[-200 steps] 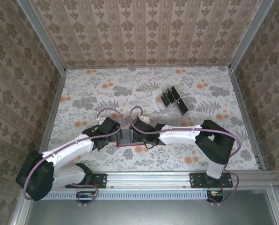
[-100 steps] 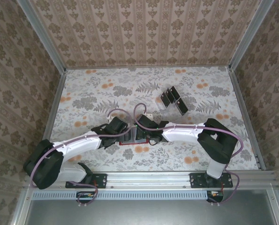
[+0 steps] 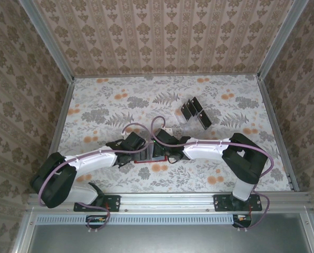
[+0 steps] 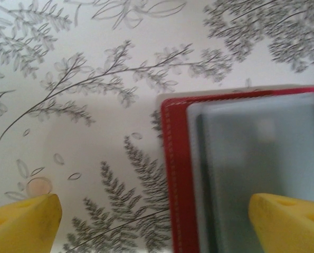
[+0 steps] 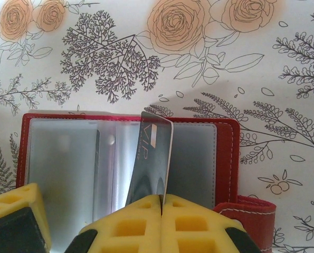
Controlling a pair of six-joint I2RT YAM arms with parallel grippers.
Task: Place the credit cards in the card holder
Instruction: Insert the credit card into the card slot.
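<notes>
The card holder lies open on the table, a red wallet with a grey inside and clear sleeves, its clasp tab at the lower right. My right gripper is shut on one dark credit card, held on edge over the middle of the wallet. My left gripper is open and straddles the wallet's left red edge: one fingertip over the grey inside, the other over the tablecloth. From above, both grippers, left and right, meet over the card holder. More credit cards stand at the back right.
The standing cards sit in a clear plastic rack behind and to the right of the wallet. A yellow finger rests by the wallet's left pane. Papered walls enclose the floral tablecloth on three sides.
My left arm has swung right, bringing its open gripper up to the wallet's left edge. The right gripper has shifted slightly with the card still in it.
</notes>
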